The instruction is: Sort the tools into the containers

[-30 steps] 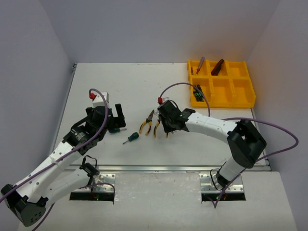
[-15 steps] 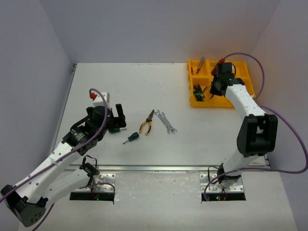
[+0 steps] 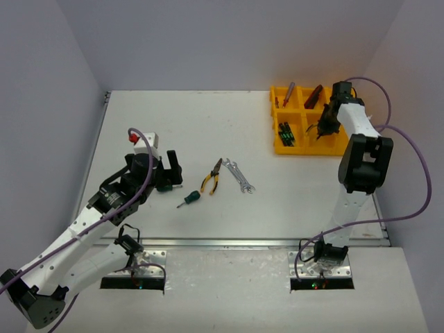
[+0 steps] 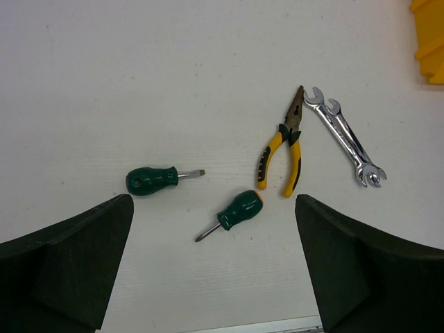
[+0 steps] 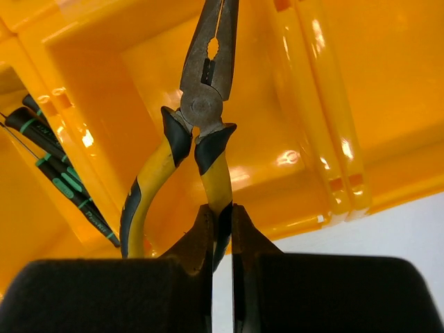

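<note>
Three pale lilac walls [image 3: 229,41], white tabletop [image 3: 201,125]

A white bench [image 3: 180,125] fills the middle of the overhead view, and the left wrist view shows its matte top faintly speckled. Plain pale lilac-grey walls close it in: a back wall [image 3: 229,41], a left wall [image 3: 41,97] and a right wall [image 3: 416,76]. A metal strip [image 3: 229,243] runs along its near edge, with a white panel [image 3: 229,291] just in front.

Pliers [image 5: 201,104] carried from table [image 3: 173,125] centre to over tray [image 5: 333,83]
</note>
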Robot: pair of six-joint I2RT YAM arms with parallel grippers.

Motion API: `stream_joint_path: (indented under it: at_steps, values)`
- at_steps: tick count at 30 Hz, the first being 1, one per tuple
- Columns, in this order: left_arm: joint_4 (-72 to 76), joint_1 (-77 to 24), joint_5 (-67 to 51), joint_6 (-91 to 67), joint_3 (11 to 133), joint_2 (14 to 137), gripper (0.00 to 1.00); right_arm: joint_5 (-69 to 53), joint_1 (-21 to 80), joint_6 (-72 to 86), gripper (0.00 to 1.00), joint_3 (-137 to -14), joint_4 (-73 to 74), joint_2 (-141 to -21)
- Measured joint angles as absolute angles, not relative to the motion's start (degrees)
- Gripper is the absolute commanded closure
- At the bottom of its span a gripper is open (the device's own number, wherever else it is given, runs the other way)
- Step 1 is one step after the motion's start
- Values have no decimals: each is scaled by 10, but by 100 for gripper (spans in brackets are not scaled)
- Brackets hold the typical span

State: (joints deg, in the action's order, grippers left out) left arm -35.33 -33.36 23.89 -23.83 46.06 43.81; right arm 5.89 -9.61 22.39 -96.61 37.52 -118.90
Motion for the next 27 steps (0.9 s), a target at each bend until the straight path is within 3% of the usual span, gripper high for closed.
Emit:
stream_joint_path:
  at_steps: [3,5,6,11,22,27]
  values:
    - [-353,-334,238,-238,461,437,0,53,-96,224,68,-998,388,-1210]
    - [-353,-334,238,-238,461,435,0,53,-95,224,43,-1009,391,-1219]
    - [-353,-334,238,-238,461,434,0,54,-95,223,40,-1010,392,-1221]
    - [-351,-334,237,-238,461,433,0,58,-95,229,29,-1011,408,-1223]
    - [-350,-334,237,-238,461,433,0,23,-86,235,26,-1013,436,-1183]
    - [-350,-334,243,-238,461,433,0,15,13,235,27,-944,415,-1062]
